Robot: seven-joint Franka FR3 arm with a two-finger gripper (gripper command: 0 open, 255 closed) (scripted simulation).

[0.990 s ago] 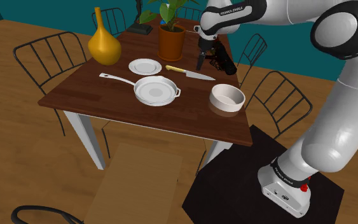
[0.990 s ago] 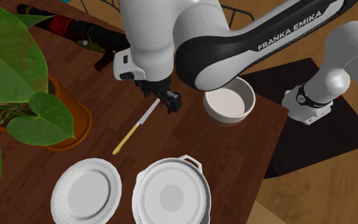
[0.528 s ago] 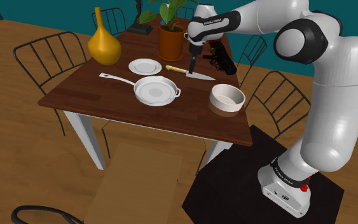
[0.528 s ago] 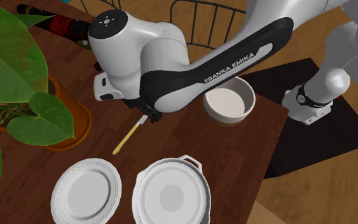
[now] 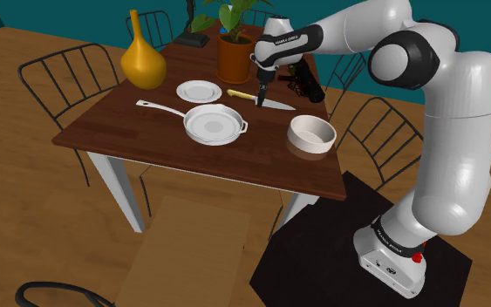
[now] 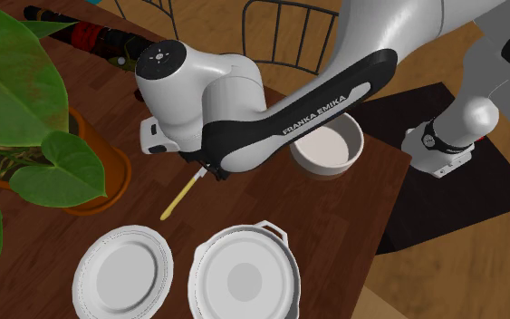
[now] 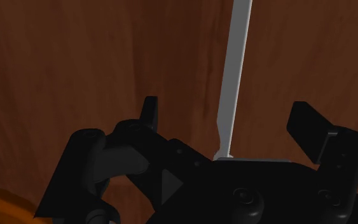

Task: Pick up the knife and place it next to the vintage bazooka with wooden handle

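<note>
On the brown wooden table (image 5: 112, 122), a round yellow vase (image 5: 142, 57) stands far to the shoulder view's left. Next come a small white plate (image 5: 199, 91) and a white pan with a long handle (image 5: 213, 126). Then there is the orange pot with a green plant (image 5: 235, 57). The knife with a yellow handle and grey blade (image 5: 276, 104) lies flat on the table, just in front of the pot. My black gripper (image 5: 259, 92) is low over its middle. My fingers (image 7: 149, 113) stand wide apart. The blade is between them and they do not touch it. Further right lie the long dark bazooka (image 5: 307, 85), near the knife's tip, and a round white bowl (image 5: 311, 133).
</note>
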